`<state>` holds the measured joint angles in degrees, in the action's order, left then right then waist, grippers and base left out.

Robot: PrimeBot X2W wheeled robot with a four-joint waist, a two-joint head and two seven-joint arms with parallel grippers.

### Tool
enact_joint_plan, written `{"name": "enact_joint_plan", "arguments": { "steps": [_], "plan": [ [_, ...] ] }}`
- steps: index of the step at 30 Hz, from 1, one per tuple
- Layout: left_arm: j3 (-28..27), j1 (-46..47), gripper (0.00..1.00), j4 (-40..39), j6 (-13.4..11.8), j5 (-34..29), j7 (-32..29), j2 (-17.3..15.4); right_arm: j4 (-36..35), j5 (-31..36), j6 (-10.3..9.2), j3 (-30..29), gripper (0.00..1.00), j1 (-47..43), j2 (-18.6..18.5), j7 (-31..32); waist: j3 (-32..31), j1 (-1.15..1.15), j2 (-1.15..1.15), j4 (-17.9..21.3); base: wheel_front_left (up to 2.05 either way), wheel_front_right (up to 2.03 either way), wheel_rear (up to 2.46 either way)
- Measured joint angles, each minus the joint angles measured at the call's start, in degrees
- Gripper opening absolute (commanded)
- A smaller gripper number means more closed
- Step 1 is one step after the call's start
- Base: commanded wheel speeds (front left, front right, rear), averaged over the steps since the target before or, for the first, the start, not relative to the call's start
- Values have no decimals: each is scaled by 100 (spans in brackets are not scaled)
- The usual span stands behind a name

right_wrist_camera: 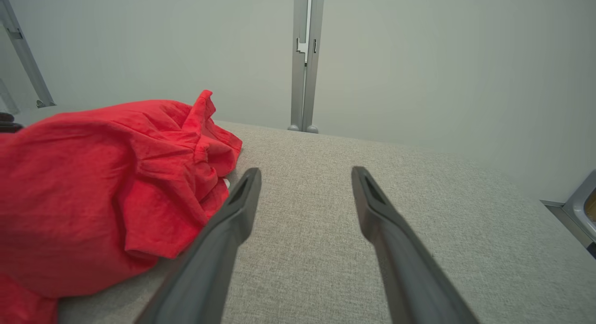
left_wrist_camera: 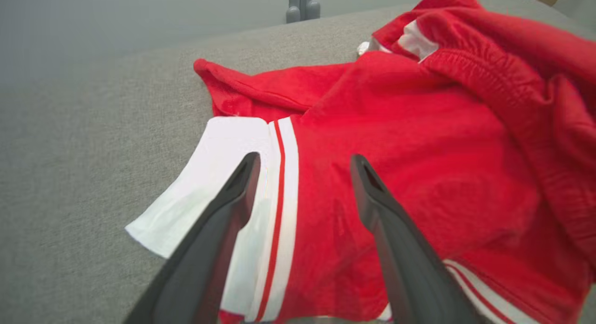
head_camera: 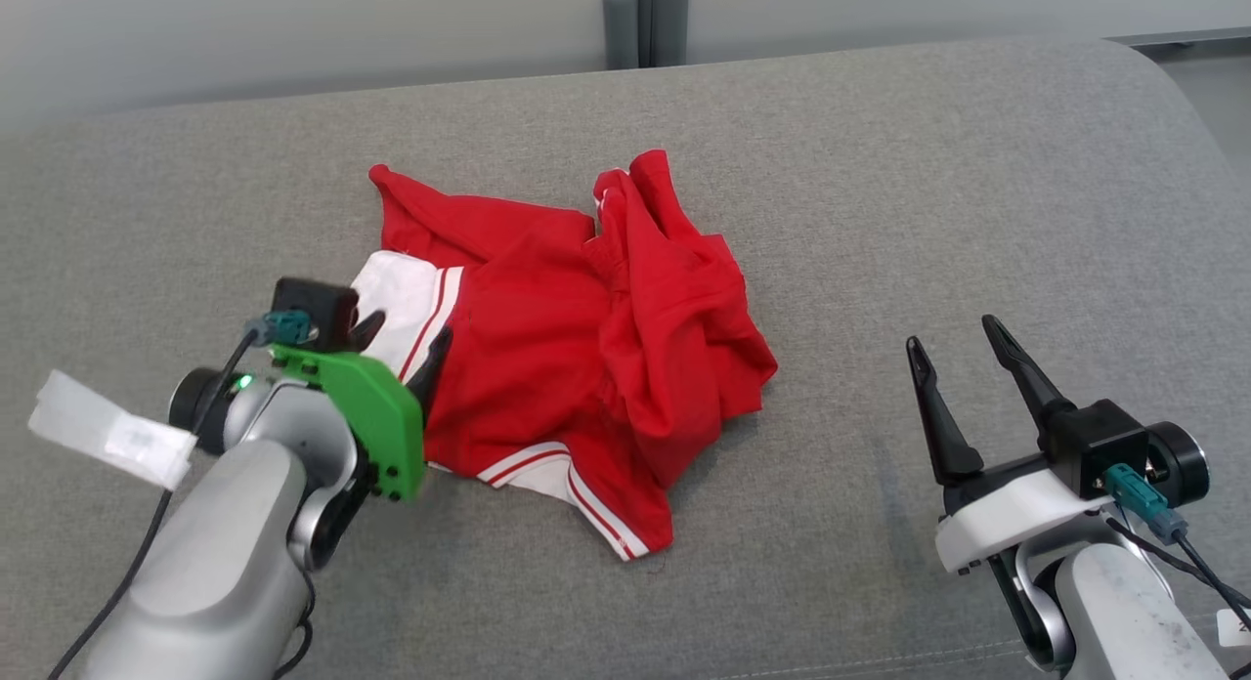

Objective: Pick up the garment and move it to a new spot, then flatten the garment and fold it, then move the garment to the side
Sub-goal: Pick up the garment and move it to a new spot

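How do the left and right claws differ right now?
The left claw is at the garment's white hem; the right claw hovers over the grey cushion, apart from the garment. The left claw has a green mount, the right claw a white mount. Both are open, holding nothing.

Three views over one grey upholstered surface point(head_camera: 880, 172)
My head camera looks steeply down on the red shorts point(head_camera: 586, 367); left wrist sits close over their white hem; right wrist skims low beside them. All face the far wall point(head_camera: 293, 35), sharing the shorts and grey post point(head_camera: 645, 21).
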<state>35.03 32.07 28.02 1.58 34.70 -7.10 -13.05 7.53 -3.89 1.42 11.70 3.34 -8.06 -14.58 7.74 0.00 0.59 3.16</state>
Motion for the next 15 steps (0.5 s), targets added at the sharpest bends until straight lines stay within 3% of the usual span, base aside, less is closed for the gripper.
{"name": "enact_joint_plan", "arguments": {
  "steps": [7,15],
  "plan": [
    [-202,-493,100,403,-10,444,-102,-48,-34,1,59,34,100,-39,-15,-1,9,0,0,-111,0,0,0],
    [-274,-492,100,576,-16,475,-98,-22,-56,38,126,109,100,-24,-41,0,141,0,0,-110,0,0,0]
  ]
}}
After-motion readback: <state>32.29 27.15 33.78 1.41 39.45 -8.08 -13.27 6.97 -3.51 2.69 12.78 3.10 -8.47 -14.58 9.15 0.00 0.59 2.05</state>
